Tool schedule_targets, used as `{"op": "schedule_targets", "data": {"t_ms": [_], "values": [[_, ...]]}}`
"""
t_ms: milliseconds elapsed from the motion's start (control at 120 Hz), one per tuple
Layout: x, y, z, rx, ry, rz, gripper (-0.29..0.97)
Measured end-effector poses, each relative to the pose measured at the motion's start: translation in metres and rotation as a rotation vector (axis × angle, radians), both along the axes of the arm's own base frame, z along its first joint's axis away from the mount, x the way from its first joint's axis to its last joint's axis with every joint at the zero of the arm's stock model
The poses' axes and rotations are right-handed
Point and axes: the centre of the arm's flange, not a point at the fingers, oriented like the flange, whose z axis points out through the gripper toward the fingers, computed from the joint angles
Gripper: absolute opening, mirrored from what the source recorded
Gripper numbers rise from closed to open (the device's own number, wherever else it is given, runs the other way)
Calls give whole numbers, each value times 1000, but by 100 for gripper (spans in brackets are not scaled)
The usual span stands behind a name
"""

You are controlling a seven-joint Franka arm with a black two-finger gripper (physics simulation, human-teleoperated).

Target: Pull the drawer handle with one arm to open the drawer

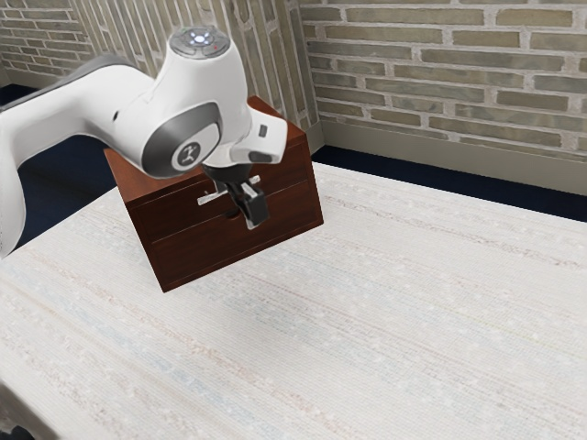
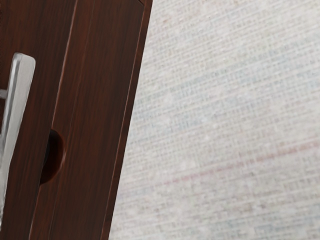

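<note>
The black gripper [image 1: 251, 216] hangs at the front of the dark wooden drawer cabinet [image 1: 211, 243], at the silver drawer handle [image 1: 214, 195]. Whether the gripper is apart or clamped cannot be told. The cabinet stands at the far left of the pale woven tabletop [image 1: 394, 312]. Open tabletop extends to the right and near side. A brick wall [image 1: 440, 64] runs behind.

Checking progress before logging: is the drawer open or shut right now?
Shut: the drawer sits flush with the cabinet front below it.
</note>
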Motion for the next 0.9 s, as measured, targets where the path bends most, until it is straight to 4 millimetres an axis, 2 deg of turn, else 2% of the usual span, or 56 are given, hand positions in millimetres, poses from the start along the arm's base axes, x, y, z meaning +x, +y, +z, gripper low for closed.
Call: {"op": "schedule_targets", "data": {"t_ms": [158, 300, 542, 708, 900], "values": [[8, 16, -13, 19, 13, -17, 68], [14, 21, -19, 27, 15, -39, 68], [27, 28, -16, 24, -4, -70, 68], [30, 39, -22, 32, 9, -70, 68], [32, 43, -20, 36, 8, -82, 68]]}}
